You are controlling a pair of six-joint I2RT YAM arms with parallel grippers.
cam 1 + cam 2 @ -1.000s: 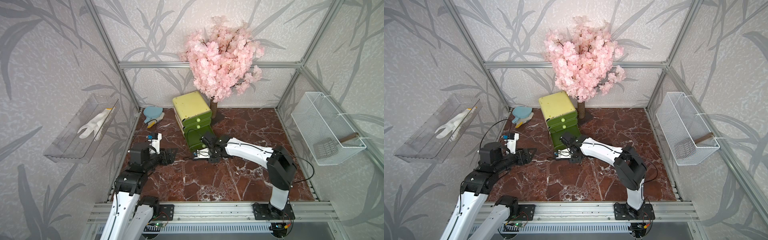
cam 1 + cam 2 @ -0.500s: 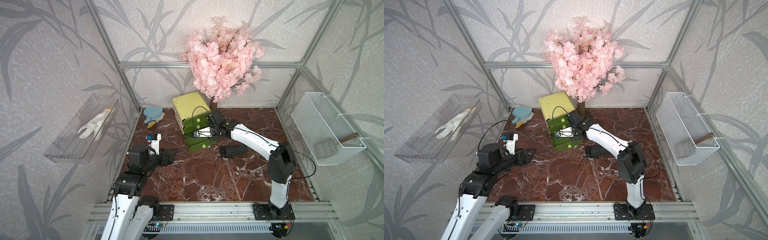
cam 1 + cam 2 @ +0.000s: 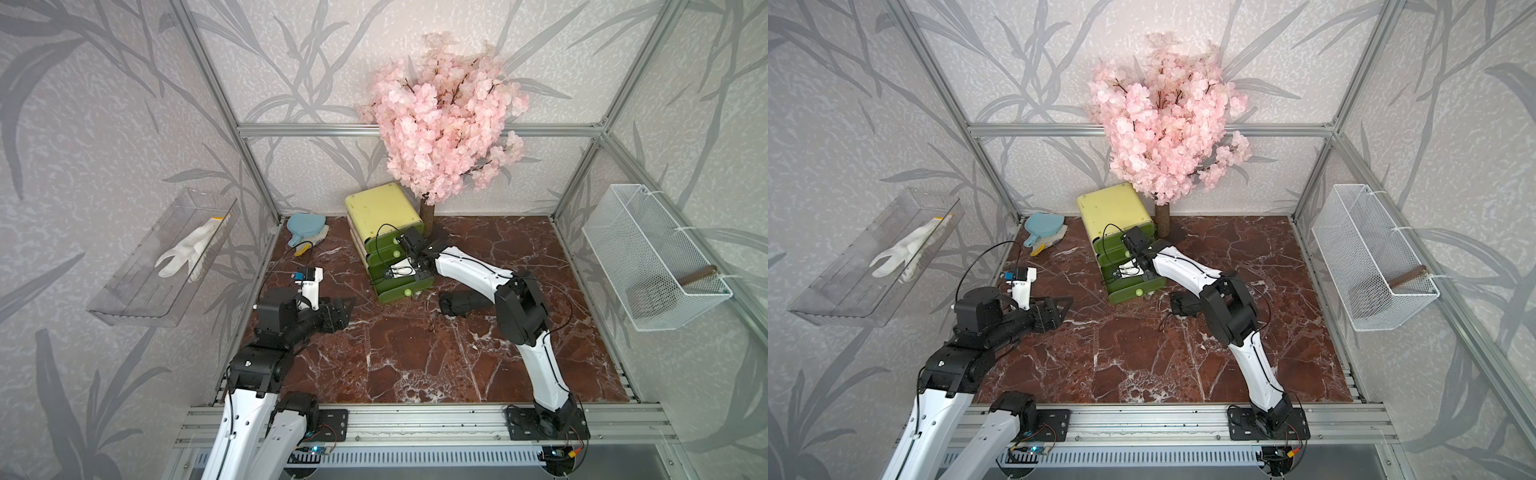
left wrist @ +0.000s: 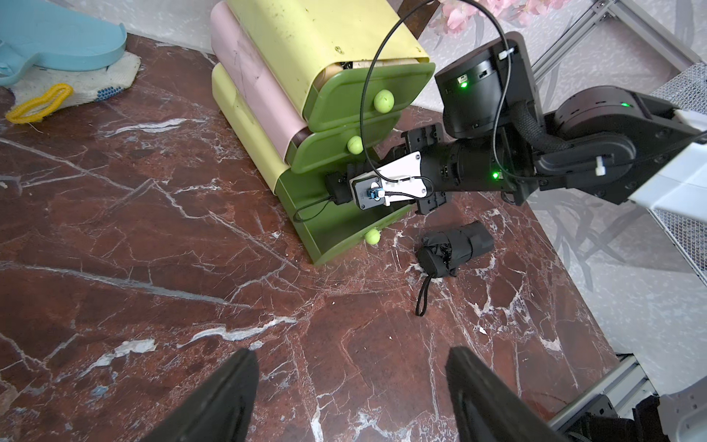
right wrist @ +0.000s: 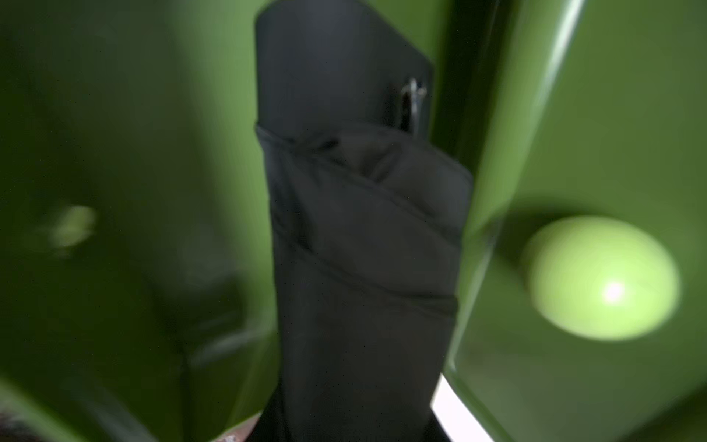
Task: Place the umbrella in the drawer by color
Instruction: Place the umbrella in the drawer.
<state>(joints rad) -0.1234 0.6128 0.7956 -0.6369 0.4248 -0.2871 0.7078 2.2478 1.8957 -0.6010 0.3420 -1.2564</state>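
Gaping left end effector (image 4: 350,350) (open marble (image 4: 191,268) ahead)

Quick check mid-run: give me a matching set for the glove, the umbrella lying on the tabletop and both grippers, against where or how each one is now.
1 white glove
2 loose umbrella
3 left gripper
4 right gripper

A open, empty
B in the clear wall tray
C shut on the second umbrella at the pulled-out bottom drawer
D lying on the marble tabletop

Pairs: 1-B, 2-D, 3-A, 4-C
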